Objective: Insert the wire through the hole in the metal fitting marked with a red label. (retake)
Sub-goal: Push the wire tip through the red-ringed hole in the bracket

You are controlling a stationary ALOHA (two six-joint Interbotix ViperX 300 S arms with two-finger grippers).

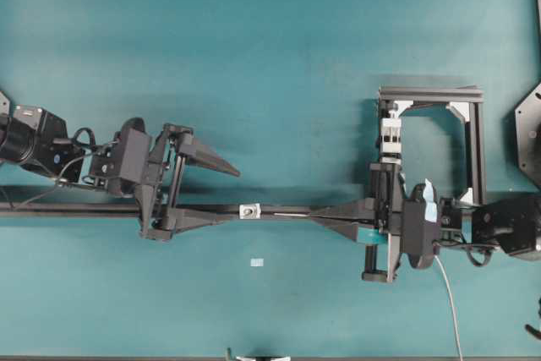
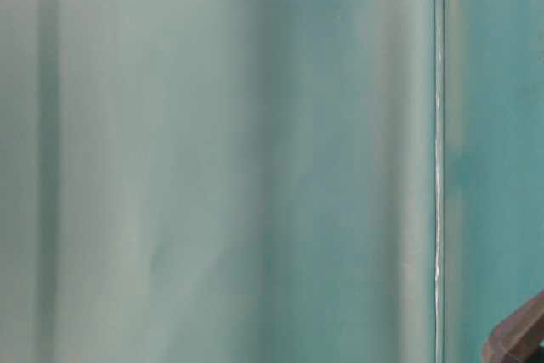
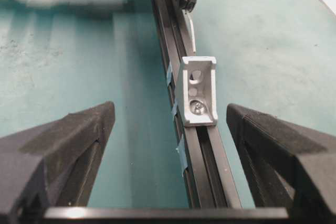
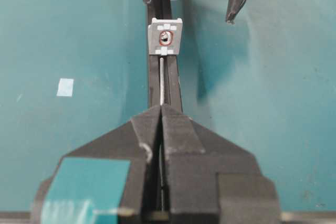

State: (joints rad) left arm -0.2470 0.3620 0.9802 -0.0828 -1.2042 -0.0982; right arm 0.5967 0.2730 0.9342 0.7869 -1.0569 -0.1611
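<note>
The metal fitting [image 1: 249, 210], a small silvery bracket, sits on a black rail [image 1: 84, 207]. In the right wrist view its hole [image 4: 166, 38] is ringed in red. My right gripper [image 1: 314, 215] [image 4: 161, 108] is shut on the thin pale wire [image 4: 161, 80], which runs along the rail. The wire's tip lies just short of the fitting [image 4: 166, 37] on the right gripper's side. My left gripper [image 1: 237, 194] [image 3: 169, 108] is open on the other side, its fingers [image 3: 79, 140] straddling the rail just short of the fitting [image 3: 198, 90]. It holds nothing.
A black frame [image 1: 431, 95] with a white clip block [image 1: 390, 137] stands at the back right. A pale tape scrap [image 1: 257, 262] lies on the teal mat in front of the rail. The wire's slack [image 1: 448, 302] trails toward the front edge.
</note>
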